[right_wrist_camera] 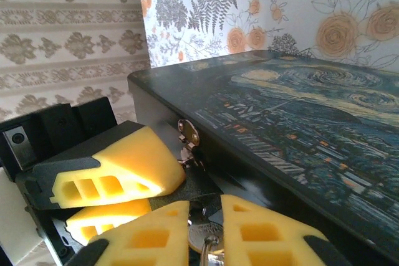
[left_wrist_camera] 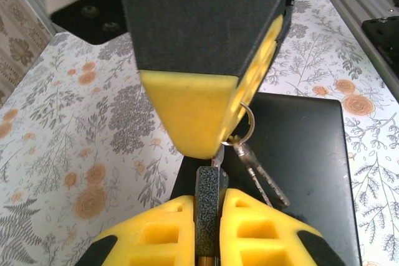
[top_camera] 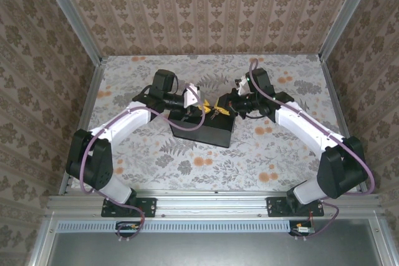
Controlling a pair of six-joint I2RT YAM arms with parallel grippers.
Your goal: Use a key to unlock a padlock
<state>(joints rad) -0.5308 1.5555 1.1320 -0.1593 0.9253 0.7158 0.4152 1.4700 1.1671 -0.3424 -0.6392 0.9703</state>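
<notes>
The left pincer [left_wrist_camera: 209, 207] is closed on the padlock [left_wrist_camera: 209, 185] at the far edge of the black box [left_wrist_camera: 312, 154], but whether the barely parted right pincer [right_wrist_camera: 204, 207] truly grips the key [right_wrist_camera: 201, 235] between its tips is unclear, so a turn may slip off it.

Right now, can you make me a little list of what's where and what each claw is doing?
left claw: shut on the padlock
right claw: key sits between its tips; grip unclear
spare keys: dangling from a ring beside the padlock
box: black, painted lid facing sideways, on the flowery table
</notes>
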